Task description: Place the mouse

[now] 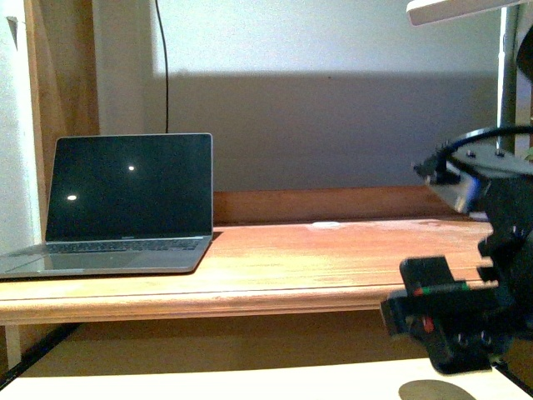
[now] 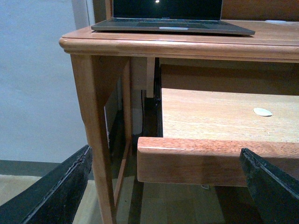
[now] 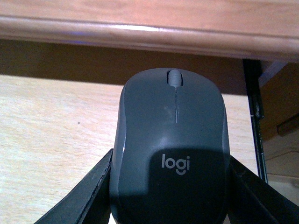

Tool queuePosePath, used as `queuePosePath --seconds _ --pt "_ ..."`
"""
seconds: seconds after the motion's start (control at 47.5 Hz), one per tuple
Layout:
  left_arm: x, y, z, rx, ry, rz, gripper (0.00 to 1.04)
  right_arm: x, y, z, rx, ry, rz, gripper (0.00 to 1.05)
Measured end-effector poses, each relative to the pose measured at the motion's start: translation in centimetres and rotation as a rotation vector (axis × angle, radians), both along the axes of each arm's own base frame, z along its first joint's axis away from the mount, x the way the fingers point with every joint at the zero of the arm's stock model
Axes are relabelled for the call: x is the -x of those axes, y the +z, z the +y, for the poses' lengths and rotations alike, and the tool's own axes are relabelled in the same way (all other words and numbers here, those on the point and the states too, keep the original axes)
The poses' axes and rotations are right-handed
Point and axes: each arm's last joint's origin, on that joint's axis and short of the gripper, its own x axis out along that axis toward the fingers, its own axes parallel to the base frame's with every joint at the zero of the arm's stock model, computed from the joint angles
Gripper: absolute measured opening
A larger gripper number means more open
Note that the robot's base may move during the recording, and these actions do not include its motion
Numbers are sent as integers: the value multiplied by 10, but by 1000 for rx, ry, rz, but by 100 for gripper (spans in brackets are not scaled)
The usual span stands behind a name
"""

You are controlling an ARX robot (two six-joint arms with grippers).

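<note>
The mouse (image 3: 174, 154) is dark grey and rounded, with a scroll wheel and a pale logo. It fills the right wrist view, held between the two black fingers of my right gripper (image 3: 170, 196), which is shut on its sides above the pale pull-out shelf (image 3: 51, 144). In the front view the right arm (image 1: 458, 317) hangs low at the right, below the desk top (image 1: 316, 258); the mouse is hidden there. My left gripper (image 2: 170, 186) is open, its black fingers (image 2: 60, 186) wide apart in front of the shelf's front edge (image 2: 210, 161).
An open laptop (image 1: 125, 208) with a dark screen stands on the left of the desk top. A small flat white disc (image 2: 262, 111) lies on the pull-out shelf. The desk leg (image 2: 98, 130) stands at the left. The desk's front edge (image 3: 149, 32) runs just above the mouse.
</note>
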Motion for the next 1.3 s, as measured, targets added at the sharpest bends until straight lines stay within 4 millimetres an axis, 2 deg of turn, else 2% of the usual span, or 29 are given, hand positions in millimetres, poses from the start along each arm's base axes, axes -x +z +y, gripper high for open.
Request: queuePosePath --seconds 0.105,0.21,0.274,0.379,0.505,0.631,0.736,0.884,1.115,1.305 --pt "0 0 0 0 0 0 97 -9 32 10 -37 2 -65 57" --pt "0 0 0 0 0 0 97 -21 52 25 -55 4 -103 57" --pt "0 0 0 0 0 0 97 -33 63 42 -62 8 -126 57" --pt "0 0 0 0 0 0 97 -55 71 72 -51 9 -136 57" --pt "0 0 0 0 0 0 97 -81 65 101 -22 -2 -129 57" --pt "0 0 0 0 0 0 97 -104 55 119 16 -30 -119 57" --pt "0 0 0 0 0 0 97 -130 44 139 43 -58 -120 57" --pt "0 0 0 0 0 0 97 -144 35 149 66 -70 -117 57" --pt "0 0 0 0 0 0 97 -157 18 157 96 -82 -97 57" --pt "0 0 0 0 0 0 97 -159 14 158 96 -74 -91 86"
